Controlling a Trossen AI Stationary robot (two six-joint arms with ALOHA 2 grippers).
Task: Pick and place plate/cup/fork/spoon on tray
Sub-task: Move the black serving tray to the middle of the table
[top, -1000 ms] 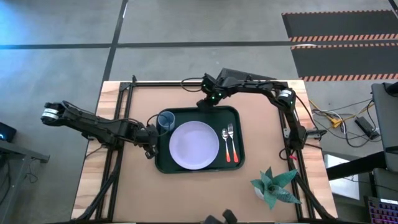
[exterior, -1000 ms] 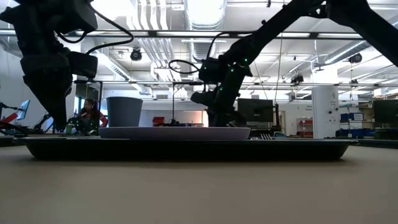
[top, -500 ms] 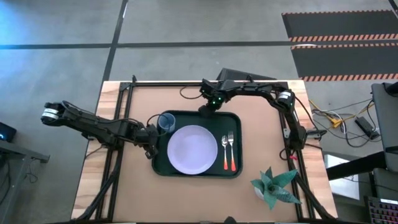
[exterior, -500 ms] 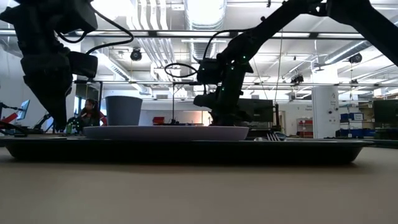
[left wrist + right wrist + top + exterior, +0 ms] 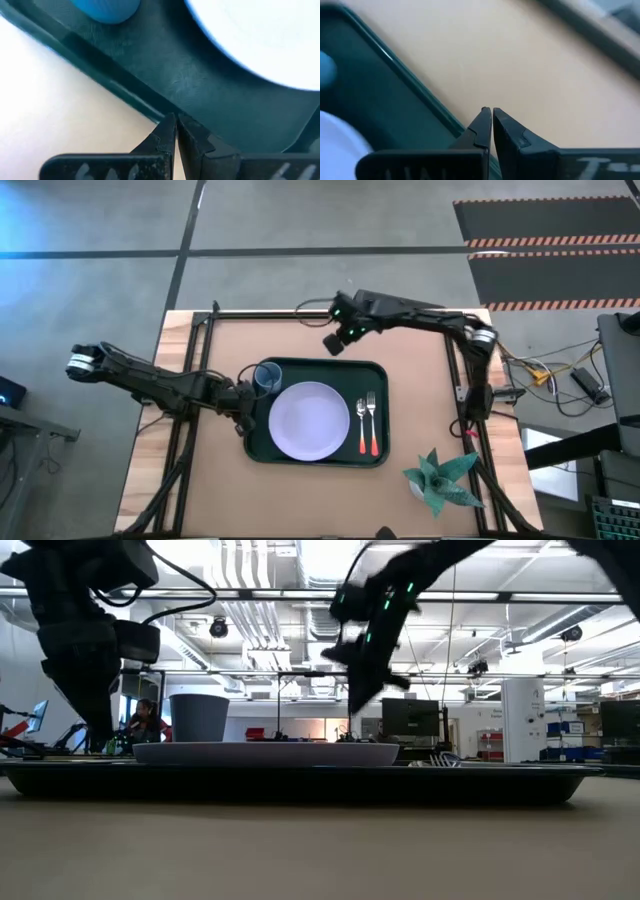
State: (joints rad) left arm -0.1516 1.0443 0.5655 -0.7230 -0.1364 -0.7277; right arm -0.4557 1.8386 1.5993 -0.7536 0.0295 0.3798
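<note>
A dark green tray [image 5: 262,448] lies near the middle of the table [image 5: 200,490], long side running left to right. On the tray, the plate [image 5: 311,420] sits flat at the centre, filling most of the tray's depth. The cup [image 5: 266,376] stands upright in the tray's far left corner, just beside the plate's rim; from table height it rises above the plate at the left. The fork [image 5: 362,416] and the spoon [image 5: 373,420] lie side by side on the right part of the tray, between the plate and the right rim, metal heads toward the far side and orange-red handles toward the near side; the spoon is the one closer to the plate. All four items are inside the tray rim. The left gripper [image 5: 243,409] is low at the tray's left edge, on the near side of the cup; the left wrist view shows its fingers [image 5: 162,137] pressed together with nothing between them, their tips right at the tray's rim. The right gripper [image 5: 334,343] is raised above the table just beyond the tray's far edge; the right wrist view shows its fingers [image 5: 480,127] likewise closed and empty, over the bare tabletop beside the tray's rim. A potted plant [image 5: 440,480] stands at the table's near right corner, well apart from the tray.
</note>
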